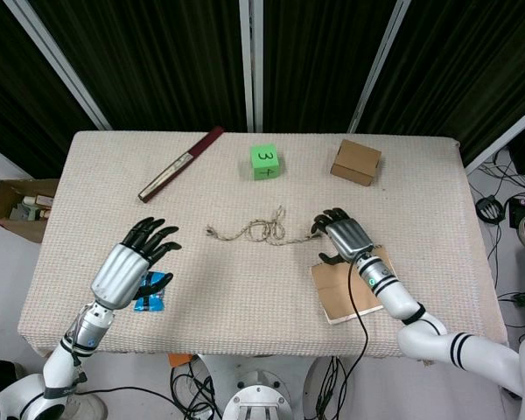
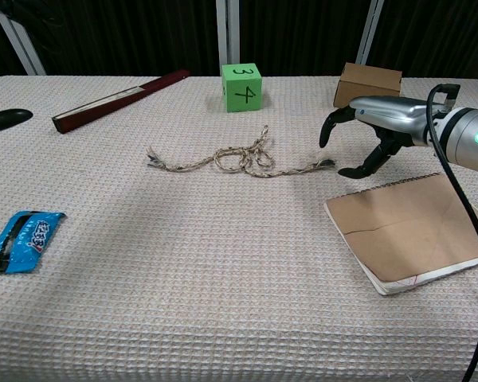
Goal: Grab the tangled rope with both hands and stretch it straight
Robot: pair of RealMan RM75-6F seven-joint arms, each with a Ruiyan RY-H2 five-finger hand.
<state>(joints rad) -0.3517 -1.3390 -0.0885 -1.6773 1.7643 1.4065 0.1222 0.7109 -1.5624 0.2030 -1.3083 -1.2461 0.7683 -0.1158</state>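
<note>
The tangled tan rope (image 1: 255, 231) (image 2: 237, 161) lies across the middle of the table, knotted in loops near its centre. Its frayed right end (image 2: 325, 165) lies just left of my right hand (image 1: 343, 236) (image 2: 376, 127). That hand hovers with its fingers curved down and apart, holding nothing. My left hand (image 1: 138, 256) is at the front left, well clear of the rope's left end (image 1: 212, 232), with its fingers spread and empty. In the chest view only a dark fingertip (image 2: 6, 119) of it shows at the left edge.
A blue snack packet (image 1: 151, 293) (image 2: 20, 240) lies under my left hand. A brown notebook (image 1: 354, 282) (image 2: 410, 231) sits beneath my right wrist. At the back are a dark red flat stick (image 1: 181, 163), a green cube (image 1: 263, 162) and a small cardboard box (image 1: 356, 162).
</note>
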